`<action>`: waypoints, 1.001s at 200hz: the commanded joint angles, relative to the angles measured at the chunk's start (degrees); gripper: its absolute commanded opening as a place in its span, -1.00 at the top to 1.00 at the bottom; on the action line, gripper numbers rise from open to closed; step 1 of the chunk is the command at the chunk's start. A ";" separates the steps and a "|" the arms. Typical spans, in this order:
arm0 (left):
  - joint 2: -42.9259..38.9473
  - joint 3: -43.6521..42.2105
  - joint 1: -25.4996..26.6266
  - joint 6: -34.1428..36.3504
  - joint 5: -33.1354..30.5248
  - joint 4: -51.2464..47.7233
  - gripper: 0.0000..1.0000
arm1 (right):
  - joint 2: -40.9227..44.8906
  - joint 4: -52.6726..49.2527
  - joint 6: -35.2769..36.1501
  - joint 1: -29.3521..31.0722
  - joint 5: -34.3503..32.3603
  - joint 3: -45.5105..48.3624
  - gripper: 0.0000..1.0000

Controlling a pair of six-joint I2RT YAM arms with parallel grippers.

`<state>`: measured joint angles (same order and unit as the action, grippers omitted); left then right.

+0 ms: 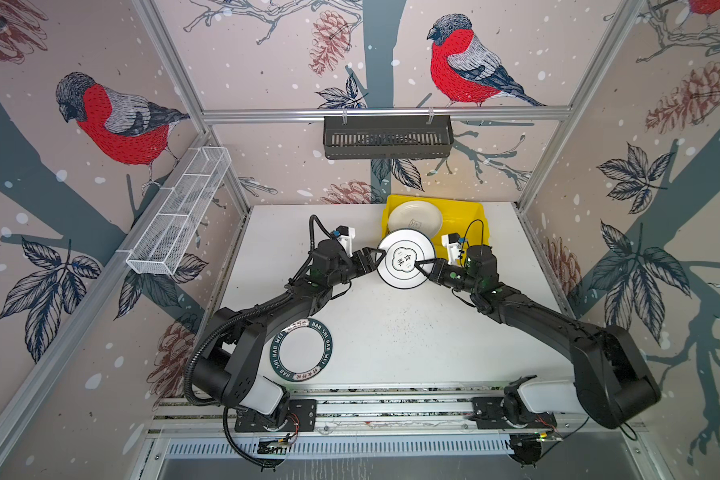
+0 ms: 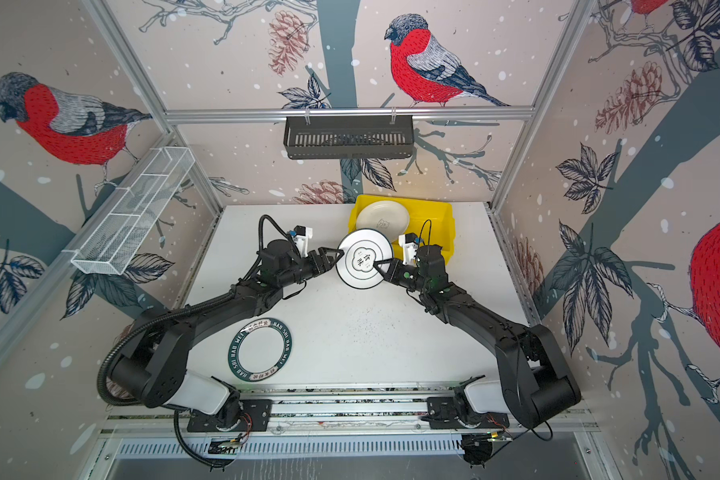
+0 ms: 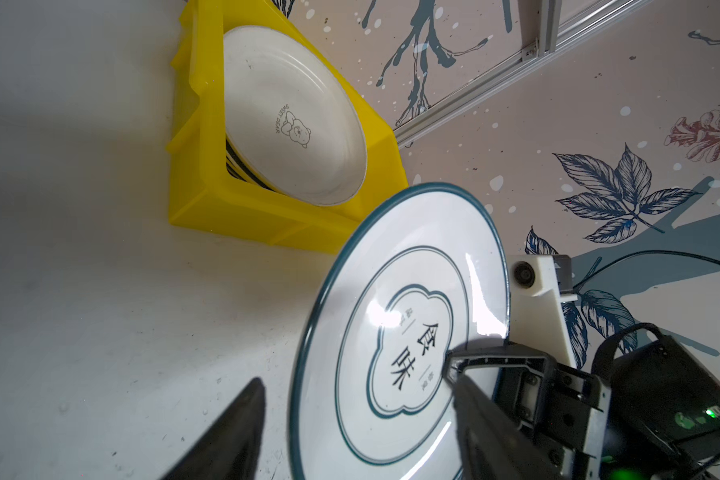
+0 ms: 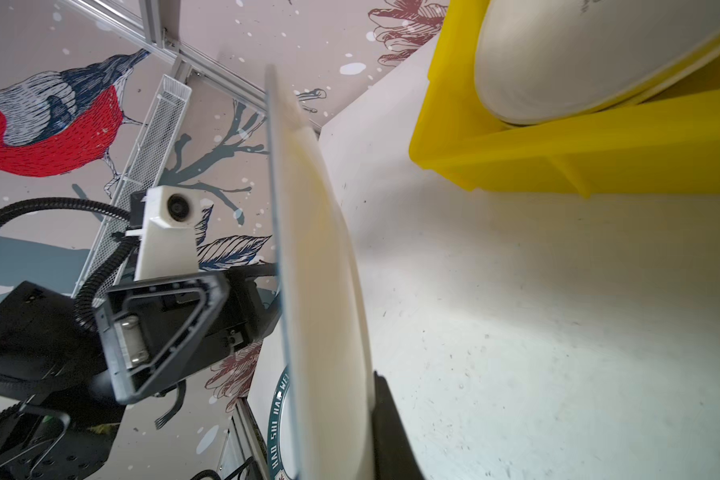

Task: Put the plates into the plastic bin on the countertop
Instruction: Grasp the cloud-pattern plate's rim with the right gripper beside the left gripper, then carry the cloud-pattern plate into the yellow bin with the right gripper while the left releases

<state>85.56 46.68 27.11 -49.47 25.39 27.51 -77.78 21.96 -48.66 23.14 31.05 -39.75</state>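
A white plate [image 1: 404,272] [image 2: 358,274] with a dark-green rim and characters in its middle hangs tilted over the countertop [image 1: 412,332], just in front of the plastic bin [image 1: 468,216] [image 2: 437,218]. My right gripper [image 1: 418,264] [image 4: 337,386] is shut on its right edge, with one finger hidden behind it. At the plate's left edge my left gripper [image 1: 376,257] [image 3: 356,378] stands open, its jaws wide on either side of the rim. A plain white plate [image 1: 414,219] [image 3: 292,112] leans inside the bin on top of others. Another plate [image 1: 304,353] [image 2: 261,350] with a green lettered rim lies flat near the left arm.
A black slotted basket [image 1: 387,137] hangs on the back rail. Along the left wall sits a white wire mesh basket [image 1: 179,212]. Aluminium rails frame the countertop, and the bin stands against the back edge to the right of the middle.
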 commanded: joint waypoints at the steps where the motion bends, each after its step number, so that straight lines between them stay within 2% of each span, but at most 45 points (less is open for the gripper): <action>1: -1.38 1.02 -0.28 1.79 -0.86 -0.16 -0.94 | -0.03 1.14 1.37 -0.36 -0.76 -1.66 0.96; 27: -3.08 1.88 -1.28 3.10 -1.83 -2.60 -0.94 | -1.54 -0.10 2.04 -1.22 -1.91 -4.67 0.97; 51: -4.49 2.37 -3.25 4.13 -1.46 -4.85 -0.95 | -3.80 -5.14 3.62 -2.44 -7.05 -9.41 0.98; 93: -7.33 1.49 -6.26 6.01 -1.40 -7.81 -0.94 | -10.23 -6.73 6.58 -5.20 -15.29 -16.27 0.99; 112: -8.91 1.38 -6.69 7.84 -2.50 -10.55 -0.94 | -15.73 -10.42 7.71 -8.47 -14.20 -22.08 0.99; 136: -11.70 0.75 -6.89 10.50 -5.46 -13.71 -0.95 | -20.75 -9.93 7.27 -11.46 -11.54 -26.87 1.00; 166: -15.27 -1.28 -6.90 12.76 -10.09 -15.46 -0.95 | -26.45 -12.08 8.00 -11.67 -13.71 -32.70 1.00; 200: -17.81 -2.55 -6.89 14.46 -12.80 -17.37 -0.95 | -32.15 -13.45 8.21 -11.11 -13.26 -37.08 0.99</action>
<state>69.25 44.56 20.38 -37.47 16.19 12.08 -107.46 8.86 -41.63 11.57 17.85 -74.52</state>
